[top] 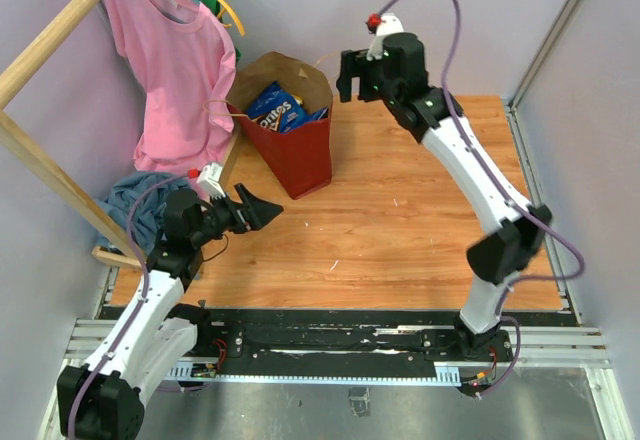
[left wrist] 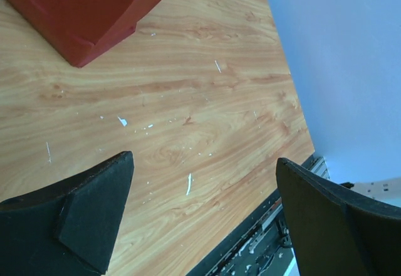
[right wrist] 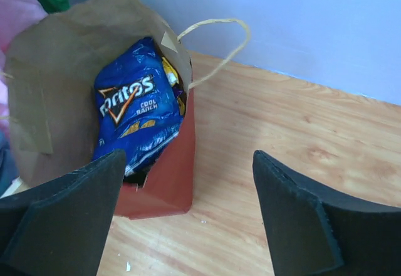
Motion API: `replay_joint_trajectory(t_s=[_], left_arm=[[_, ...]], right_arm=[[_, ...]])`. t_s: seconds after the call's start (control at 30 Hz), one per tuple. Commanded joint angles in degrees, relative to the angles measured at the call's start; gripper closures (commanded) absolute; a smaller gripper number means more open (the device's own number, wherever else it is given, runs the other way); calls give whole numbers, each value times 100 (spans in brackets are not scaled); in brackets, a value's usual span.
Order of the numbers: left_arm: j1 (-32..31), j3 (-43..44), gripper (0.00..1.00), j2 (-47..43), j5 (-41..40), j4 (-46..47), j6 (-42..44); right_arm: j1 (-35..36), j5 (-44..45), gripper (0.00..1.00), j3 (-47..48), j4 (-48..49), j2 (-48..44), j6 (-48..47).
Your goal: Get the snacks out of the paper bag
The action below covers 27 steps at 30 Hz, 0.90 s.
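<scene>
Far left: pink shirt (top: 170, 80) hangs off the wooden rack (top: 50, 35), with the blue cloth heap (top: 130, 205) below it at the table (top: 400, 230) edge.

Left gripper (top: 265, 210) sits low over the near-left of the table, pointing toward the middle. Its jaws are wide apart with nothing between them. In the left wrist view the gap between its fingers (left wrist: 94, 213) shows only bare wood. The bag's red bottom corner is ahead of them and well apart.

Paper bag (top: 300, 155) stands on the far-left part of the table, just beside the shirt, with its mouth open upward. It is red outside and brown inside. One handle (right wrist: 219, 44) loops out over its right wall.

The snacks are inside the bag. A blue chip bag (right wrist: 135, 119) lies on top, leaning on the right wall. A yellow packet (right wrist: 169, 72) is partly visible behind it. Can't make out what lies deeper.

Right gripper (top: 348, 85) hangs above the table just right of the bag's mouth, pointing mostly sideways toward the bag. Its jaws are apart and hold nothing. In the right wrist view one finger (right wrist: 62, 213) overlaps the bag's near edge and the other is over bare wood. Can't tell whether that finger touches the paper.
</scene>
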Motion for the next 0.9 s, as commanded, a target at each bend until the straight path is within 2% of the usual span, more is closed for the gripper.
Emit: replay_joint_trajectory(t_s=[0.0,0.2,0.33,0.4,0.57,0.6,0.87], left_arm=[[-20,-240,0,-203,234,110,-175],[-16,-712,0,-603,164,69,-296],[-20,-966,0,-854,116,3,-377],[-20,-1101,0,-975,103,23,-426],[-19,-1323,0,-1061,160,171,-606],[-16,-1341,0,-1061,175,193,-627],[-20,-1299,0,-1085,212,135,-596]], right_arm=[[85,-318,20,1396,-1011,1458,-246],[103,-533,34,2806,-1447,2795,-179],[122,-563,46,2659,-1277,2849,-93],[130,-633,57,2482,-1125,2783,-72],[132,-849,96,2403,-1104,2698,18],[133,-861,99,2373,-1096,2648,33],[89,-488,99,1810,-879,1817,-472]])
